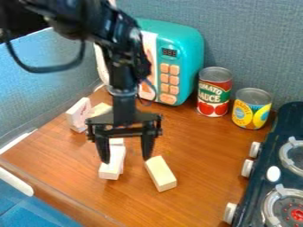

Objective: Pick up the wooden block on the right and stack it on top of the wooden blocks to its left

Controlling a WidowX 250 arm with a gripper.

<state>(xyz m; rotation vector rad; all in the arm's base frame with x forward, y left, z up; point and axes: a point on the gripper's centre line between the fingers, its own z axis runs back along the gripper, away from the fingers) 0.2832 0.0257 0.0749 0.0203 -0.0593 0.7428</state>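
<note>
**Two spread fingers (147,148) on a black claw (126,158) low over pale blocks**

The claw hangs down over the middle of the wooden desk (198,184), on an arm (123,77) that comes in from the upper left. It is open, its fingers well apart and nothing gripped between them. The finger on the view's left overlaps a white block (112,167), which lies lengthwise, running up between the two fingertips; whether they touch cannot be told. The tip of the other finger is just beside the upper end of a cream block (161,174), which lies slanted toward the lower right. A further white piece (116,142) shows behind the first white block, between the fingers.

To the left, near the wall panel (44,80), an upright block with pink marks (78,113) stands beside a pale yellow block (99,109), partly behind the claw.

Behind the arm, a teal toy microwave (190,53) with peach buttons (169,79) stands close to the back wall (254,44). Right of it are a red and green tomato can (214,91) and, a little nearer the camera, a shorter yellow and blue can (251,109). Along the right edge sits a dark toy stove (260,177) with silver burner rings (267,206) and white knobs (247,168).
</note>
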